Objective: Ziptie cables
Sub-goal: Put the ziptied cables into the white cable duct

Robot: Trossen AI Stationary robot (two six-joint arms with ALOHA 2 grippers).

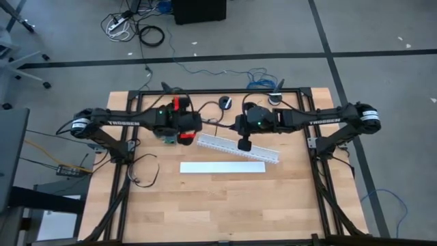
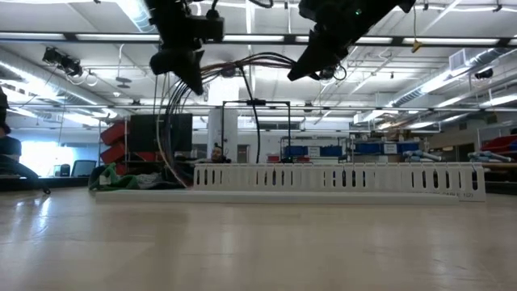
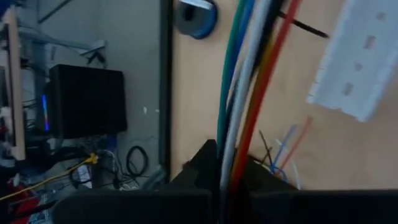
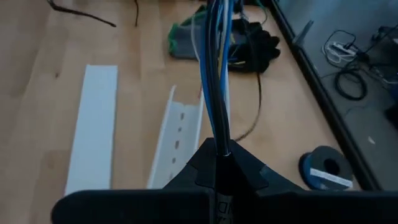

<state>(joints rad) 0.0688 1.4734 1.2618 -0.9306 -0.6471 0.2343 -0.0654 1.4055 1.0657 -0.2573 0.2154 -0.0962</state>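
Observation:
The cables (image 1: pixel 217 127) are a bundle of thin coloured and dark wires, strung in a shallow arch (image 2: pixel 242 61) between my two grippers, high above the table. My left gripper (image 1: pixel 190 131) is shut on one stretch and my right gripper (image 1: pixel 244 143) is shut on another. Past the left gripper the bundle drops (image 2: pixel 166 137) to the table, where a pair of dark-and-green gloves (image 4: pixel 186 37) lies at its end. The white slotted duct (image 1: pixel 239 147) lies on the table below the right gripper. My left gripper pinches the bundle (image 3: pixel 229 155) between its two fingers, which come slanting down from the table's left and lie across the wires. The held stretch is lifted clear. The wires run on from the fingers (image 3: pixel 249 74) toward the right gripper. My right gripper pinches the bundle (image 4: pixel 219 144) between its two fingers, slanting down from the table's right, across the wires. The stretch it holds is clear of the table and the duct. From the fingers the wires (image 4: pixel 214 74) lead on to the left gripper.
A flat white cover strip (image 1: pixel 222 167) lies on the table nearer than the duct (image 2: pixel 339 178). Two small spools (image 1: pixel 225 102) (image 1: pixel 275 99) sit near the far edge. Loose wires (image 1: pixel 145 174) lie at the table's left; bare wood fills the near half.

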